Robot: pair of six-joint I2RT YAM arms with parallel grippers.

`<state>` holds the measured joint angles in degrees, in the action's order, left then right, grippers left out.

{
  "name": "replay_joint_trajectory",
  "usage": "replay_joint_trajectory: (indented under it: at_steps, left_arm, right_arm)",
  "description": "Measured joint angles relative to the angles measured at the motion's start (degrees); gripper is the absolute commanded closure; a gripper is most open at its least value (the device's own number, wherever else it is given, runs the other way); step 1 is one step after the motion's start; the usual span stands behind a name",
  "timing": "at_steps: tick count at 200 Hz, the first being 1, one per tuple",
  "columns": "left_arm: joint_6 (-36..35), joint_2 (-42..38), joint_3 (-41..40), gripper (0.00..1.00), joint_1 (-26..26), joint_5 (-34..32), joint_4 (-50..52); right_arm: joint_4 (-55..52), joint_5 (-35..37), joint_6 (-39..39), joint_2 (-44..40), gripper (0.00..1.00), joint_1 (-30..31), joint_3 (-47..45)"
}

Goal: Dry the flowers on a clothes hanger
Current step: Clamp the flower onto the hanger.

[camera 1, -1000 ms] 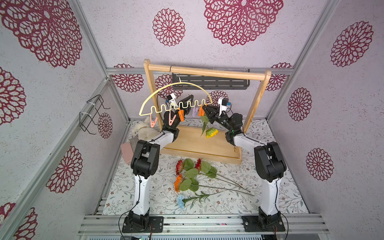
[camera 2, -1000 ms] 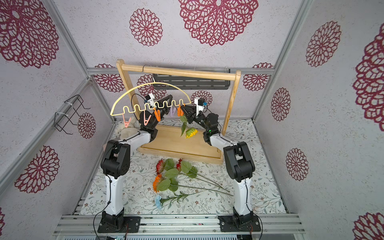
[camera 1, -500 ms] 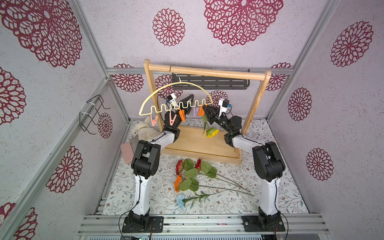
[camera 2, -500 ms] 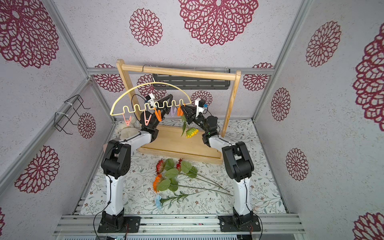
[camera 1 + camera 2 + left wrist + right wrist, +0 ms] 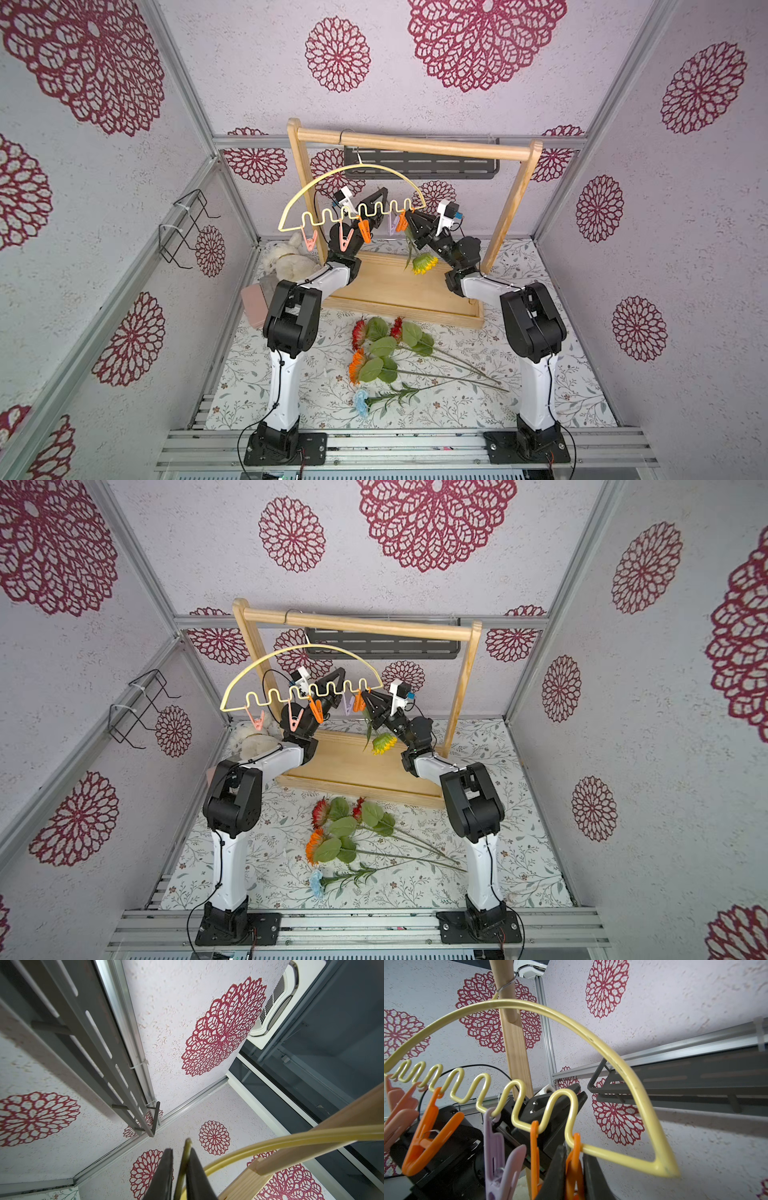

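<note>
Left gripper (image 5: 181, 1151) clamps pale yellow wavy-barred clothes hanger (image 5: 508, 1003); right gripper (image 5: 574, 1154) squeezes orange plastic clothespin (image 5: 574, 1169) at hanger's corner. Risk: pin may gape and drop yellow long-stemmed flower (image 5: 424, 262).

No legible text, label, brand, number or sign on any surface in any view.

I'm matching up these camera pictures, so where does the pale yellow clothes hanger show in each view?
In a top view: the clothes hanger hangs at centre from the wooden rack.
In a top view: same spot, under the rack's bar.
Left wrist: its arc crosses in front of the rack.
Right wrist: it fills the picture, clothespins dangling.
Shared landmark: the wooden rack, in all four.
</note>
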<state>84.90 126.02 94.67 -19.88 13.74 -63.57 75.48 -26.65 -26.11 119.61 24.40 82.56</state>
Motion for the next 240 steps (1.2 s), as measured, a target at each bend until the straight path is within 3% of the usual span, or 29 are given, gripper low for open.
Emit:
replay_joint_trajectory:
  at_steps: [148, 240]
  left_arm:
    - [0.7, 0.0, 0.0, 0.84, 0.0, -0.83, -1.11]
    - [0.85, 0.0, 0.0, 0.85, 0.0, -1.27, -2.84]
  right_arm:
    - [6.16, 0.04, -4.68, 0.96, 0.85, 0.17, -1.97]
    - [6.88, 1.49, -8.48, 1.25, 0.65, 0.17, -1.97]
